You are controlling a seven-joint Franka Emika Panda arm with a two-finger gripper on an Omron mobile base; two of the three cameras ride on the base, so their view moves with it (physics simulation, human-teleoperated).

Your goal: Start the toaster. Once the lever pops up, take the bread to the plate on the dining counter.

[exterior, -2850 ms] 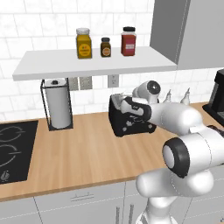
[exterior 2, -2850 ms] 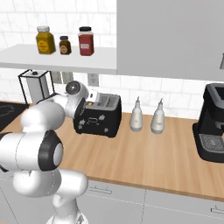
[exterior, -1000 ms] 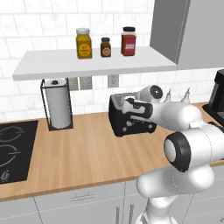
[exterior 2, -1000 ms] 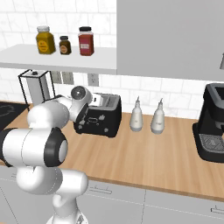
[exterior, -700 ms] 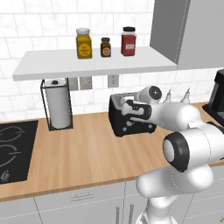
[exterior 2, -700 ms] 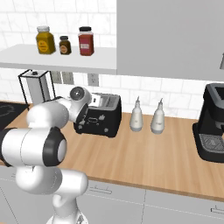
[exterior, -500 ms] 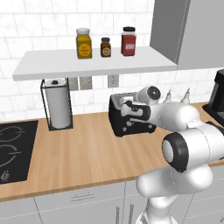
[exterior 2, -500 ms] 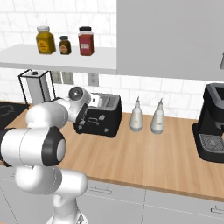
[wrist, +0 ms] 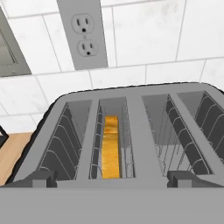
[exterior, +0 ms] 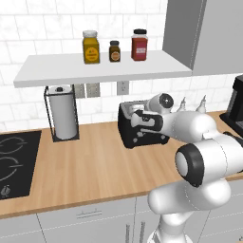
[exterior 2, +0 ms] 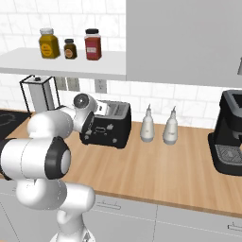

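Note:
The black four-slot toaster (exterior: 135, 137) (exterior 2: 113, 127) stands on the wood counter against the tiled wall. My gripper (exterior: 138, 119) (exterior 2: 93, 122) hovers at its left end, partly hiding it. From the hand view I look down into the toaster (wrist: 131, 113); the bread (wrist: 111, 146), a golden-brown slice, sits deep in the second slot from the left. My gripper (wrist: 113, 179) is open, its dark fingertips (wrist: 41, 178) spread wide at the toaster's near edge, holding nothing. The plate and the dining counter are out of view.
A paper towel holder (exterior: 61, 116) and a black cooktop (exterior: 14, 161) lie to the left. Two white bottles (exterior 2: 147, 127) and a black coffee machine (exterior 2: 230, 134) stand to the right. A shelf with jars (exterior: 102, 66) hangs overhead. A wall outlet (wrist: 85, 33) is behind the toaster.
My wrist has dipped slightly toward the toaster since the earliest frames. Over the last second hardly anything has moved, and the jaws have stayed open.

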